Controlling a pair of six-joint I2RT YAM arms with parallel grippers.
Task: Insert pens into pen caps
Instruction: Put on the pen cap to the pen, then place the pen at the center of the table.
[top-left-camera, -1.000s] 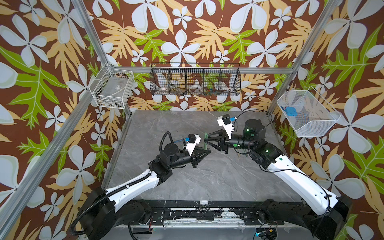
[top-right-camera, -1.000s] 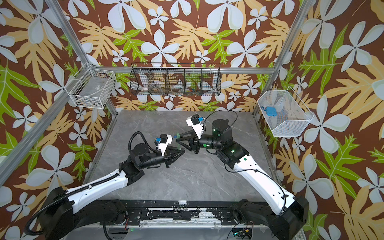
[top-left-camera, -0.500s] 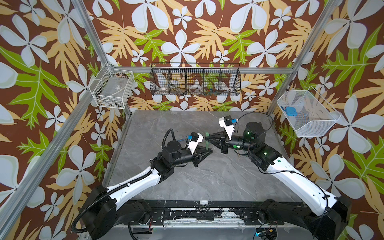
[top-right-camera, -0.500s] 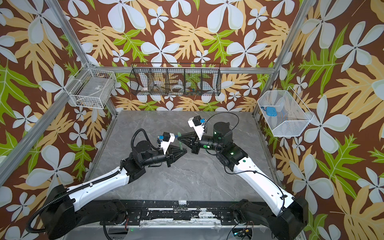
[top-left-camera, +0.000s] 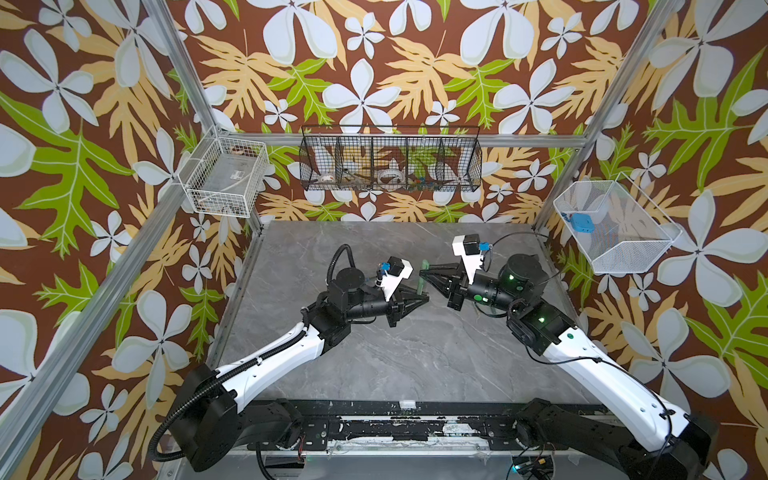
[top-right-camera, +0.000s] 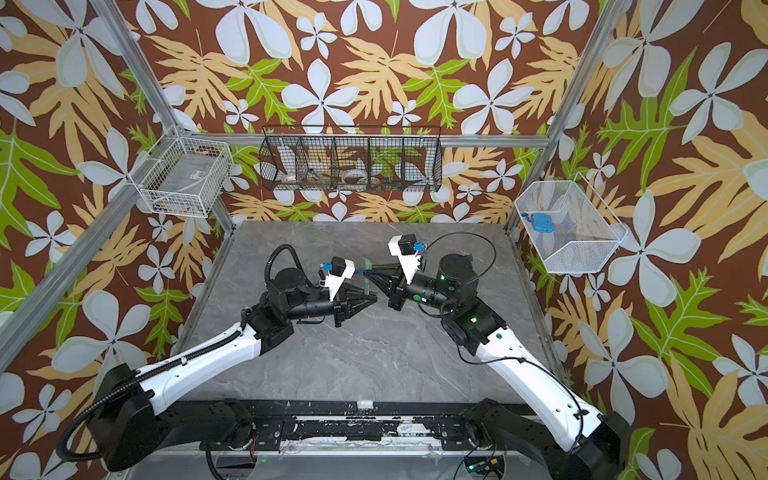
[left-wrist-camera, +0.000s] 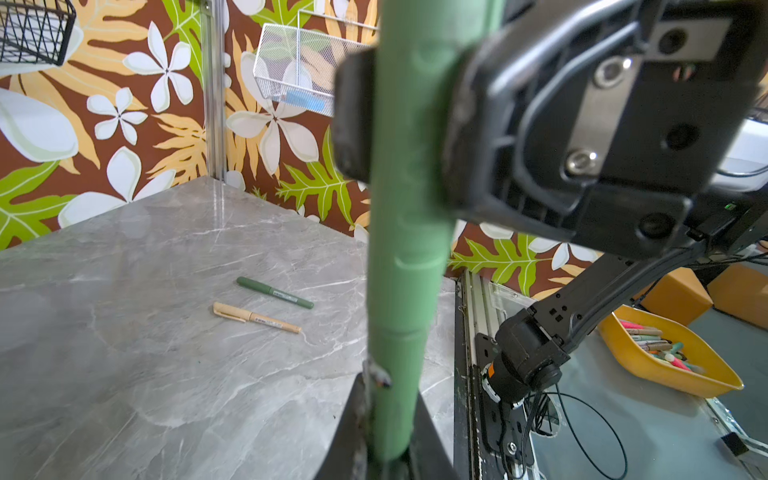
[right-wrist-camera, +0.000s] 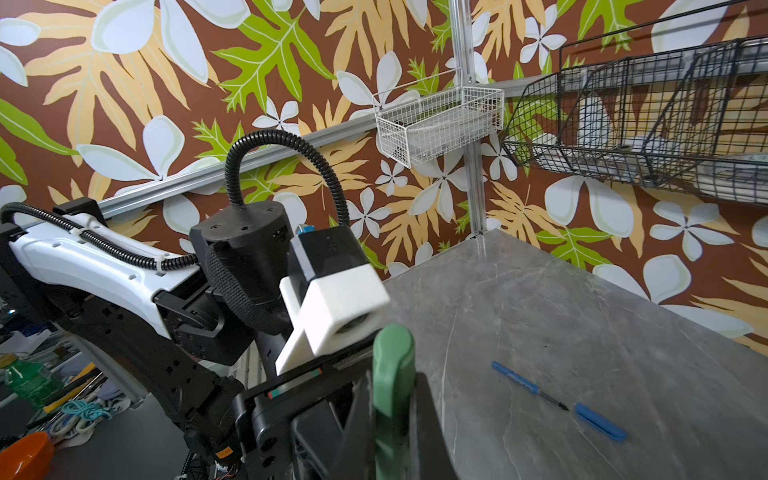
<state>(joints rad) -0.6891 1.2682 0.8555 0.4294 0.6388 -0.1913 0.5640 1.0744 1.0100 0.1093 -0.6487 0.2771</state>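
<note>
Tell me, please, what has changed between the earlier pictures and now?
The right gripper has closed on the far part of the green pen; a second ago its jaws stood open next to it. The left gripper has carried the pen a little toward the right arm. Unchanged: the left gripper stays shut on the pen's other end, and both arms stay over the middle of the table.

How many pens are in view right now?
4. Green pen held mid-air; second green pen and tan pen capped on the table; blue pen uncapped on the table. More may be hidden.
</note>
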